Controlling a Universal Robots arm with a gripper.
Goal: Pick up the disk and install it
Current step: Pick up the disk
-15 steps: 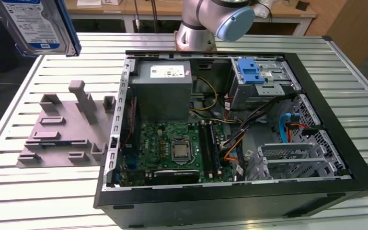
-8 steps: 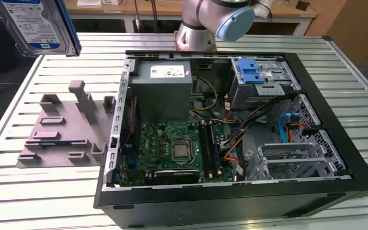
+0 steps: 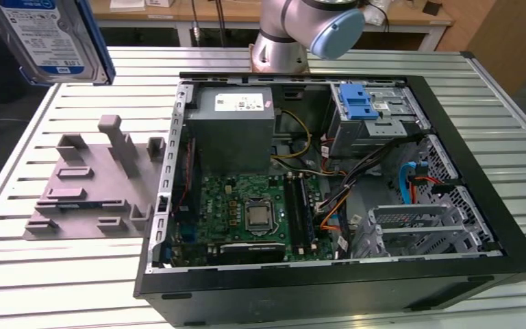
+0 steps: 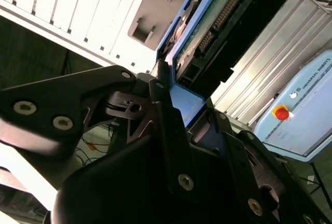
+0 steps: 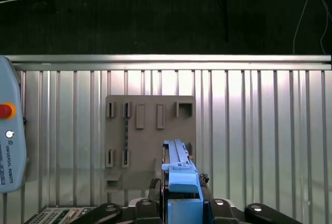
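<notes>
I have the disk (image 3: pixel 48 34) up in the air, at the top of the exterior view's left, close to that camera. Its white-and-blue label faces the lens, and it touches neither the table (image 3: pixel 44 288) nor anything on it. The arm (image 3: pixel 300 31) stands at the far edge of the table, behind the open computer case (image 3: pixel 318 291).

In both wrist views the gripper (image 5: pixel 179 181) is pinching the disk (image 5: pixel 178 154) by its end. The black fingers (image 5: pixel 153 184) press on the two flat faces, and the blue frame (image 5: pixel 182 180) sits squarely between them. From there the drive runs straight out from the fingertips, edge-on to the first wrist view.

In the second wrist view the gripper (image 4: pixel 192 115) has one finger (image 4: pixel 162 105) against the blue frame (image 4: pixel 184 99). The green circuit-board side of the disk (image 4: pixel 207 24) is turned toward the camera.

Behind the disk in the first wrist view lies the grey slotted fixture (image 5: pixel 150 125), flat on the ribbed table (image 5: pixel 259 130). In the exterior view that fixture (image 3: pixel 90 185) sits just beside the case on the exterior view's left. Inside the case, the grey power supply (image 3: pixel 231 130) and the drive cage with the blue latch (image 3: pixel 372 110) are at the far end.
</notes>
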